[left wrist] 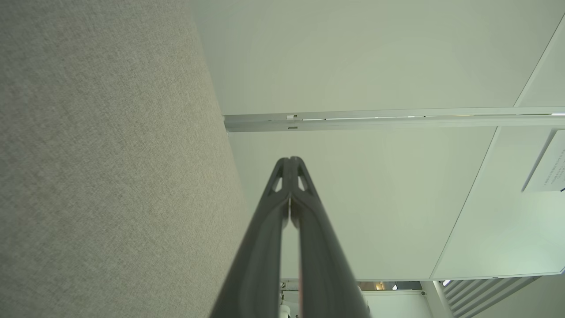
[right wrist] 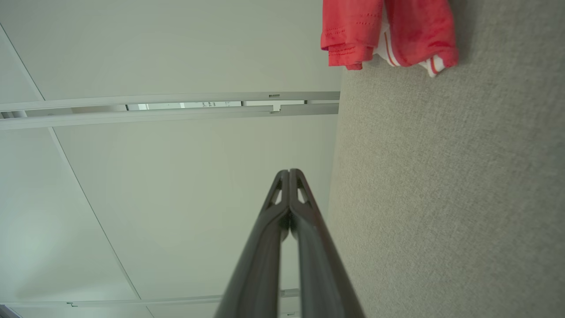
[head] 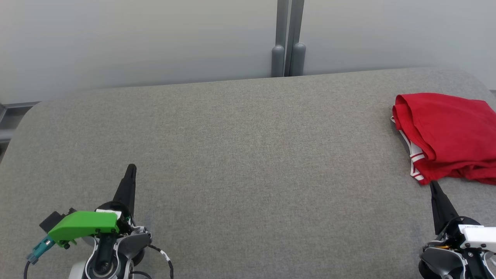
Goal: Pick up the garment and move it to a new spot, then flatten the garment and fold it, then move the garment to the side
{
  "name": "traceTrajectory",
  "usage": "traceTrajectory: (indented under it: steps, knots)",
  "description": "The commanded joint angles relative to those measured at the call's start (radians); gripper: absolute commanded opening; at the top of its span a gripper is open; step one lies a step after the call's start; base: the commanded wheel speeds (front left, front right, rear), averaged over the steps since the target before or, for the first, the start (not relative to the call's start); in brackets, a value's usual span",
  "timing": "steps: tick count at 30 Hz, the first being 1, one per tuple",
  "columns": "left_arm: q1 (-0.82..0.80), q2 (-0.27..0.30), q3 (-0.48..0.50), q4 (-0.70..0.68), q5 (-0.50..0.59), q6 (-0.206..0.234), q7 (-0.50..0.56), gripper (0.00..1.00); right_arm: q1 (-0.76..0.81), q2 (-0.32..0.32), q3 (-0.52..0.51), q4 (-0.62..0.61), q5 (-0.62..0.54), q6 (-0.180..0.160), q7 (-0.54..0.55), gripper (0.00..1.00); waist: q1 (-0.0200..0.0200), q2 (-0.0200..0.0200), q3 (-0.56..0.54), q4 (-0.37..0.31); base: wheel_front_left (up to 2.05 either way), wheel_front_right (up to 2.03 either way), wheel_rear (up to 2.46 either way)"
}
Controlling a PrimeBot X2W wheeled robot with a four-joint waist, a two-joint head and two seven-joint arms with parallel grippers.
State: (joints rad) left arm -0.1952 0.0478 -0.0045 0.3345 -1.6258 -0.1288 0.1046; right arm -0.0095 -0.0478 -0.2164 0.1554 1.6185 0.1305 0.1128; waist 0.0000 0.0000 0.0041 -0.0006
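red garment (head: 449, 135) lies in a folded, slightly rumpled bundle on the right side of the desk (head: 248, 155), close to its far right corner. its right part is cut off by the edge of the head view. white trim with red stripes shows along the bundle's left and near edges. the desk top is covered in grey woven fabric and has rounded corners.

the left tool (head: 131, 167) sits at the lower left of the head view, well apart from the garment. its two dark fingers are pressed together into a single point that aims toward the far edge of the desk. a bright green housing (head: 83, 224) is fixed at its wrist, with a teal connector (head: 38, 250) at the outer end. in the left wrist view the fingertips meet each other directly, with the grey desk surface along the left side and a pale panel beyond.

the right tool (head: 433, 185) is at the lower right of the head view, its fingers likewise together. its tip points at the striped near corner of the garment and is near it. in the right wrist view the tips touch one another, and the garment lies farther ahead at the top, apart from them, resting on the desk. a white block (head: 478, 234) sits on this wrist.

behind the desk stands a pale wall (head: 135, 38), with two grey posts (head: 288, 38) at the joint between its panels.
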Motion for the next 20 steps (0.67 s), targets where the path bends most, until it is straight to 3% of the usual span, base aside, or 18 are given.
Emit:
traceTrajectory:
  steps: [1,20]
  knots:
    - [-0.012,0.004,0.000,-0.002,-0.002,-0.005,0.003,0.00,-0.008,-0.005,-0.002,-0.004,0.007,0.000,0.001,0.00,0.0000,0.0000,0.000,0.000,0.00,0.00,0.00]
    - [-0.012,0.004,-0.001,-0.002,-0.002,-0.005,0.003,0.00,-0.008,-0.005,-0.002,-0.004,0.006,0.000,0.001,0.00,0.0000,0.0000,0.000,0.000,0.00,0.00,0.00]
